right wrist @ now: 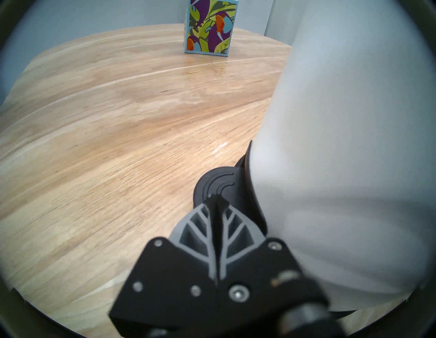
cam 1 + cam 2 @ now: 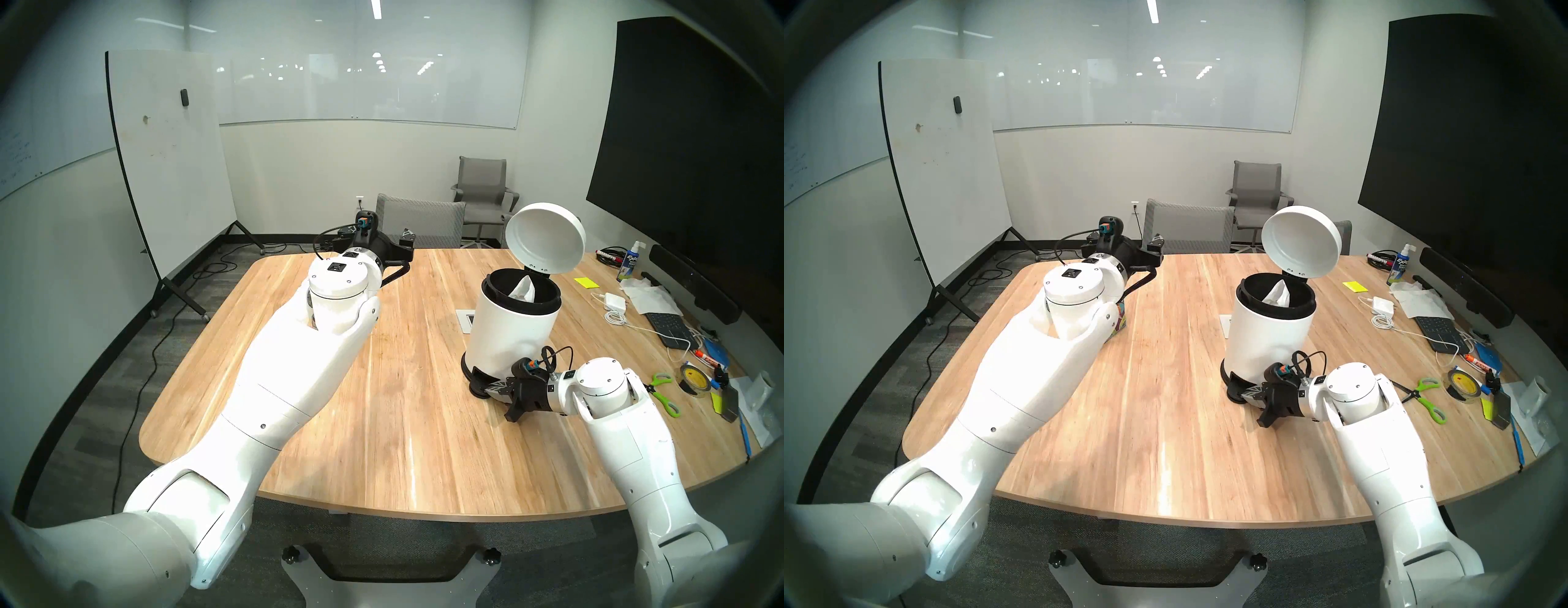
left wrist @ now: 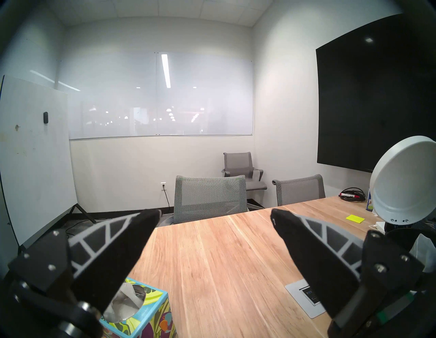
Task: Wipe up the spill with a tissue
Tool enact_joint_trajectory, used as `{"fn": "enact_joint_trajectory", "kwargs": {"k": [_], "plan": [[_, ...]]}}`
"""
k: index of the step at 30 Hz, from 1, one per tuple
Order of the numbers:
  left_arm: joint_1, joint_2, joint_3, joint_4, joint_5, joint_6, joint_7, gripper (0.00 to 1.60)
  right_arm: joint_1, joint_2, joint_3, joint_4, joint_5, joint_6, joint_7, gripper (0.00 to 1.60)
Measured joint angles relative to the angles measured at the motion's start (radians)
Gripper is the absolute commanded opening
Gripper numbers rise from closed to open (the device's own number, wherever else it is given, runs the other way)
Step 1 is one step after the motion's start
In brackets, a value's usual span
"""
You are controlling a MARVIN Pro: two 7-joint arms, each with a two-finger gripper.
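Observation:
A crumpled white tissue (image 2: pixel 522 288) sticks up inside the white pedal bin (image 2: pixel 509 335), whose lid (image 2: pixel 545 242) stands open. My right gripper (image 2: pixel 488 388) is shut, and in the right wrist view its closed tips (image 1: pixel 217 198) rest on the bin's black pedal (image 1: pixel 217 184). My left gripper (image 2: pixel 376 233) hangs open and empty above the table's far left part. Just below it is the toucan tissue box (image 3: pixel 146 314), with a sheet poking from its slot. The spill shows in no view.
Along the wooden table's (image 2: pixel 382 424) right edge lie green scissors (image 2: pixel 662 390), a tape roll (image 2: pixel 693 380), a keyboard (image 2: pixel 668 327), a charger (image 2: pixel 613 299), a spray bottle (image 2: pixel 630 261) and a yellow note (image 2: pixel 585 282). Grey chairs (image 2: pixel 420 220) stand beyond the far edge. A power plate (image 3: pixel 306 297) is set into the tabletop.

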Motion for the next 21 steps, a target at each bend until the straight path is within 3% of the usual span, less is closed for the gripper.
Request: {"fn": "enact_joint_trajectory", "kwargs": {"k": [12,21], "plan": [[0.002,-0.002,-0.002,0.003,0.006,0.0,-0.005,1.6,-0.005,0.009,0.012,-0.062,-0.01,-0.014,-0.02,0.0],[0.006,-0.002,-0.002,0.007,0.012,0.001,-0.01,1.6,0.06,0.012,0.046,-0.166,0.008,-0.025,-0.021,0.0]]}}
